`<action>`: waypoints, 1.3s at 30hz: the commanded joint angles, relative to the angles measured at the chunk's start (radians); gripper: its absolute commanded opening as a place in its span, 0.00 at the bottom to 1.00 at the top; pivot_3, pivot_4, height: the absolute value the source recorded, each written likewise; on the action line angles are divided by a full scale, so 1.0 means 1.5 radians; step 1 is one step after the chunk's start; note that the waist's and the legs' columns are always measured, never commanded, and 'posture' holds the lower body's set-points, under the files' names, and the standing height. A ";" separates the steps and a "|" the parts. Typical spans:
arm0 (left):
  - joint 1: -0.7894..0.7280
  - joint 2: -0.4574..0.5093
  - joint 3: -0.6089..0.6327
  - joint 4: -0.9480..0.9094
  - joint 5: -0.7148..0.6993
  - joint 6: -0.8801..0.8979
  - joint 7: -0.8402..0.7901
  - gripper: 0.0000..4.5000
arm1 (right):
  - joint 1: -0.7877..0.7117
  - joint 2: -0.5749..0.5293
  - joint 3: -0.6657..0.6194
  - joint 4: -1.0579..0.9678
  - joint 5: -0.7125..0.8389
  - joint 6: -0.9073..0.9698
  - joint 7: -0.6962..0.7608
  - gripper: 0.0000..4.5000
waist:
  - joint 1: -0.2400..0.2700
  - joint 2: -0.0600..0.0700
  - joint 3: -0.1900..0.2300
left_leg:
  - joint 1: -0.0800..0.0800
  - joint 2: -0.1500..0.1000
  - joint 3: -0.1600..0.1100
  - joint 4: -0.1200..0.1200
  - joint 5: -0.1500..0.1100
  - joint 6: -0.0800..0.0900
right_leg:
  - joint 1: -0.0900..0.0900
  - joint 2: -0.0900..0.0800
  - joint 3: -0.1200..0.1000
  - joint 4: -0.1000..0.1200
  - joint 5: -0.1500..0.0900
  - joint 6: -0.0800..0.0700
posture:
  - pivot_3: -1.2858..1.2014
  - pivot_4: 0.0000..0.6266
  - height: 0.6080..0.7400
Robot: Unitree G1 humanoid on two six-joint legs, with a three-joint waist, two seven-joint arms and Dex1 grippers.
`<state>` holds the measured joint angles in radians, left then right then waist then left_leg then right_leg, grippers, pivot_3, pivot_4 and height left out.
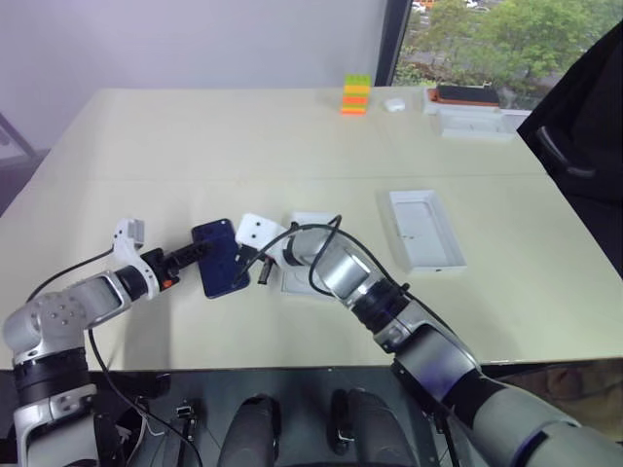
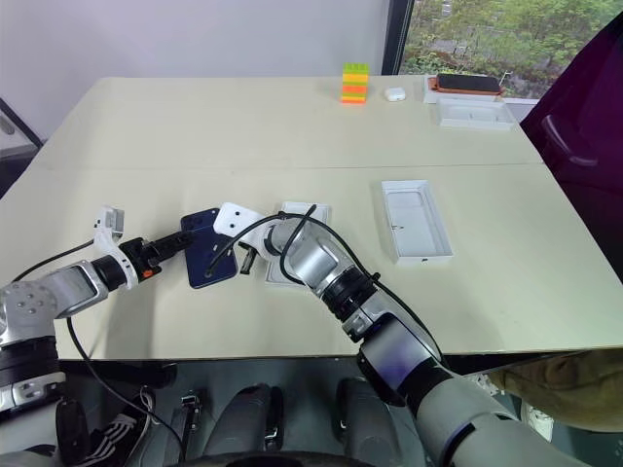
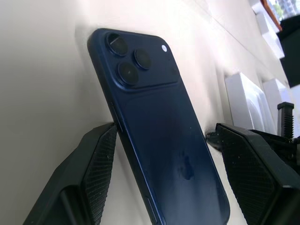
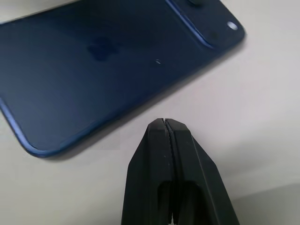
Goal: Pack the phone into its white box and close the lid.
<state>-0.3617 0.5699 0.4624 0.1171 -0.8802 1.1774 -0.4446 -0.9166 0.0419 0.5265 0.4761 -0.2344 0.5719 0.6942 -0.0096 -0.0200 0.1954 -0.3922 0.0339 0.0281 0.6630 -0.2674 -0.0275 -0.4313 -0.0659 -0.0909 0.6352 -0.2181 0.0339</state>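
The phone (image 1: pixel 220 259) is a dark navy slab lying back-up on the table, its camera cluster (image 3: pixel 133 58) toward the far end. My left gripper (image 3: pixel 166 131) is open and straddles the phone's middle, one finger (image 3: pixel 96 159) against its long edge and the other finger (image 3: pixel 248 164) standing off the opposite side. My right gripper (image 4: pixel 165 123) is shut, empty, with its tip on the table just beside the phone's other long edge. The white box (image 1: pixel 305 282) lies right of the phone, mostly covered by my right wrist. The lid (image 1: pixel 425 229) lies inside-up farther right.
At the far right of the table a second white box (image 1: pixel 474 123) stands by a dark orange-edged device (image 1: pixel 467 94), with a stack of coloured bricks (image 1: pixel 355 94) and a small white case (image 1: pixel 393 103) beside them. A dark chair (image 1: pixel 574 146) stands at the right edge.
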 commanded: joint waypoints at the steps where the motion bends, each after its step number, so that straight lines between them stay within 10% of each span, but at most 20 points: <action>1: 0.005 -0.013 -0.059 0.018 0.017 0.033 -0.013 0.79 | 0.000 0.022 0.002 -0.018 0.008 0.025 0.004 0.01 | 0.000 0.000 0.000 | 0.000 0.000 0.000 0.000 0.000 0.000 | 0.000 0.000 0.000 0.000 0.000 0.000 | 0.52 0.24 1.00; 31: -0.060 -0.089 0.001 -0.018 0.044 0.162 0.071 0.79 | 0.006 -0.010 -0.017 -0.026 0.007 0.020 -0.011 0.01 | 0.012 0.000 -0.001 | 0.000 -0.001 0.000 0.000 0.000 0.000 | 0.001 -0.001 0.000 -0.001 0.000 0.000 | 0.52 0.24 1.00; 35: -0.051 -0.095 0.002 -0.008 0.047 0.152 0.065 0.51 | 0.011 -0.014 -0.013 -0.036 0.007 0.022 -0.008 0.00 | 0.012 0.000 -0.001 | 0.000 -0.001 0.000 0.000 0.000 0.000 | 0.001 -0.001 0.000 -0.001 0.000 0.000 | 0.52 0.24 1.00; 39: -0.041 -0.098 0.012 -0.002 0.032 0.163 0.049 0.51 | 0.012 -0.014 -0.014 -0.041 0.007 0.025 -0.008 0.00 | 0.011 0.000 -0.001 | 0.000 -0.001 0.000 0.000 0.000 0.000 | 0.001 -0.001 0.000 -0.001 0.000 0.000 | 0.52 0.24 1.00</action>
<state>-0.4568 0.4461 0.5083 0.0804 -0.8206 1.3778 -0.3647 -0.9040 0.0198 0.5094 0.4436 -0.2294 0.6103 0.6836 0.0074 -0.0195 0.1945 -0.3917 0.0329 0.0277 0.6629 -0.2675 -0.0275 -0.4294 -0.0672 -0.0914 0.6329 -0.2184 0.0346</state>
